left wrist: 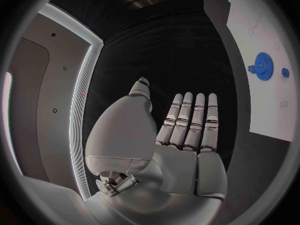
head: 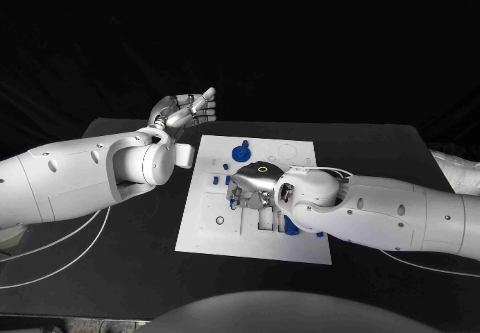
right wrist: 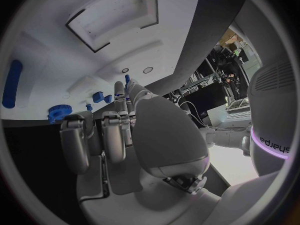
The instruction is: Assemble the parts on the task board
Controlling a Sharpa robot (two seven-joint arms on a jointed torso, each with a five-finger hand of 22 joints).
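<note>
The right silver many-fingered hand (head: 256,186) hung low over the middle of the white rectangular task board (head: 296,248), its fingers pointed down toward the board's left half, and it was plainly the nearer hand to the work. The small blue plastic parts lay mostly under and just beside its fingers: a short blue piece (head: 291,227) near its wrist side, small blue pegs (head: 229,180) by its fingertips, and the blue toothed gear wheel (head: 241,152) farther up the board, beyond the fingers. Whether the hand held anything could not be told from above. From the right wrist, the fingers (right wrist: 119,130) were curled loosely downward, seemingly with a small blue piece in them, the small blue blocks (right wrist: 99,96) lying ahead of the fingertips, the gear (right wrist: 59,113) off to one side and a long blue bar (right wrist: 11,83) well apart. The left silver hand (head: 185,109) was raised beyond the board's far left corner, released, fingers straight and together; its wrist camera showed the flat palm (left wrist: 187,150) and the gear (left wrist: 262,66) well off to the side.
</note>
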